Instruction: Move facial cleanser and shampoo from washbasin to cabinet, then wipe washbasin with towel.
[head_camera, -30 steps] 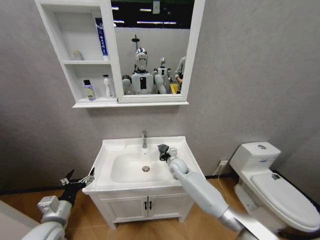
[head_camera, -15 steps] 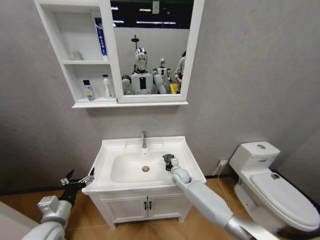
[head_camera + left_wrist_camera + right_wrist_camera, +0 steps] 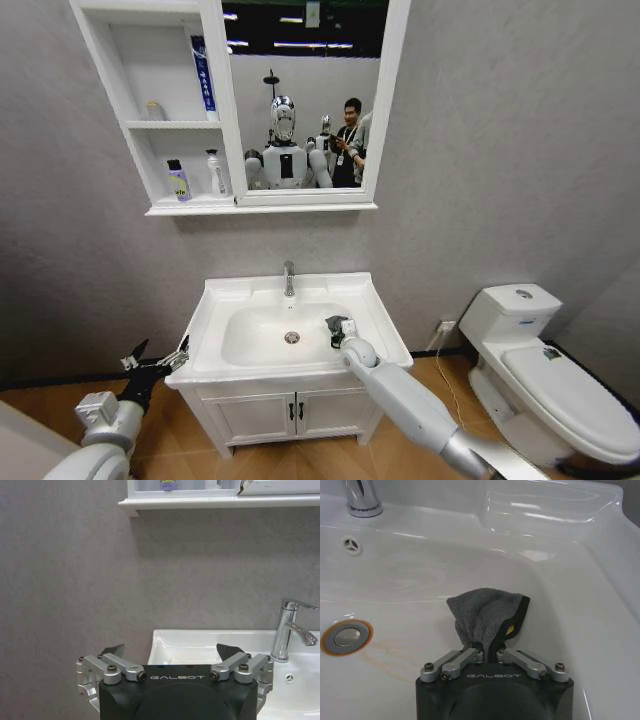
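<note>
My right gripper [image 3: 490,652] is pinching one grey towel [image 3: 487,615], hiding its lower fold, inside the washbasin [image 3: 375,300]. My left gripper [image 3: 171,652] is hanging wide open and empty beside it; two bottles [image 3: 178,180] are standing on the cabinet [image 3: 215,100].

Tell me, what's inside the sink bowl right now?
Inside the washbasin bowl, the right gripper presses a pinched grey towel against the right wall, with the drain bare beside it. The surface under the towel is hidden. The left gripper waits outside, jaws open.
</note>
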